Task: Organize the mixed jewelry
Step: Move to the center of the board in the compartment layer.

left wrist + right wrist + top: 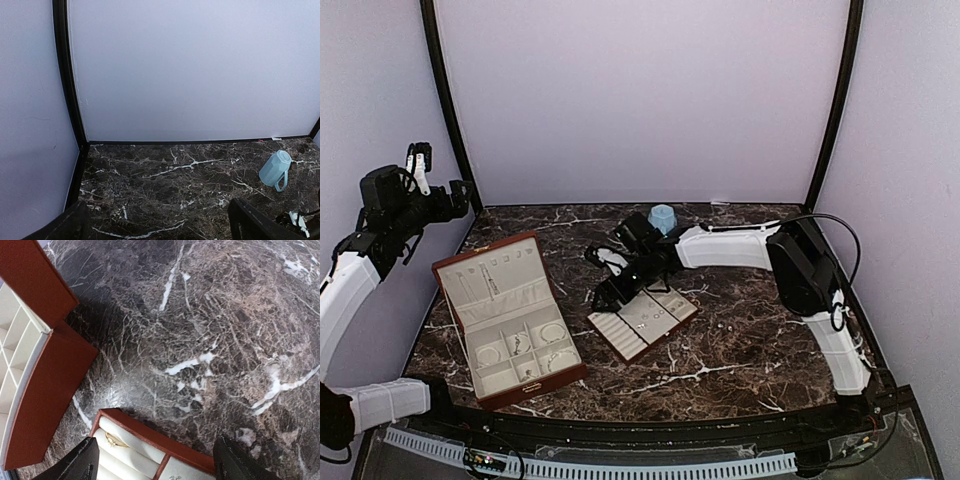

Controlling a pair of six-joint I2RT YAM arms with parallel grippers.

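Top view: the right gripper (pixel 607 288) hangs low in the middle of the frame, over the upper left end of the cream slotted tray (pixel 620 340). It seems to be gripping the tray to shift it. Some of the mixed jewelry (pixel 553 332) lies in the open box (pixel 470 270) at lower left. The left gripper (pixel 418 160) waits high at upper left. A blue mug (pixel 662 217) stands behind the right arm.

Left wrist view: its 2 fingers (pixel 252 222) are wide apart and hold nothing.

Right wrist view: these fingers (pixel 75 465) are apart too, with the end of the tray between them. A thin ring (pixel 114 440) sits in a tray slot at the bottom. The next move is likely to open and let go of the tray
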